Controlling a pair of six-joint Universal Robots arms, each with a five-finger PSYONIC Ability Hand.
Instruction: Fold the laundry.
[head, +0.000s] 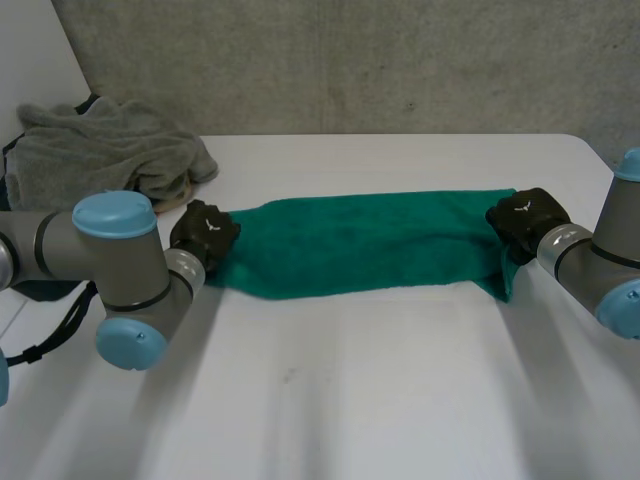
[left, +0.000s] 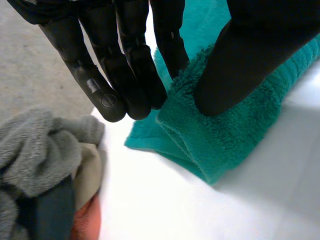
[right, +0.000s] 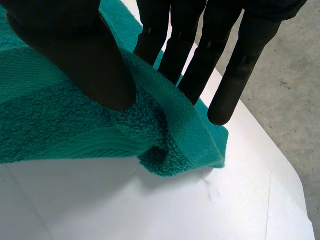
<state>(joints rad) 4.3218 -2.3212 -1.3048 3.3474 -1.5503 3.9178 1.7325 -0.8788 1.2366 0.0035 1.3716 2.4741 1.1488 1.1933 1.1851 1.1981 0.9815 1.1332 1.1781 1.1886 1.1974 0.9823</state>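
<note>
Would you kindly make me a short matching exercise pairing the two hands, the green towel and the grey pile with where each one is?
1. left hand
2. right hand
3. green towel
4. grey pile

A. heaped beyond the left hand
B. pinching the towel's end near the grey pile
C. stretched out between both hands
D. pinching the towel's end far from the grey pile

Pairs: 1-B, 2-D, 3-C, 4-A.
</note>
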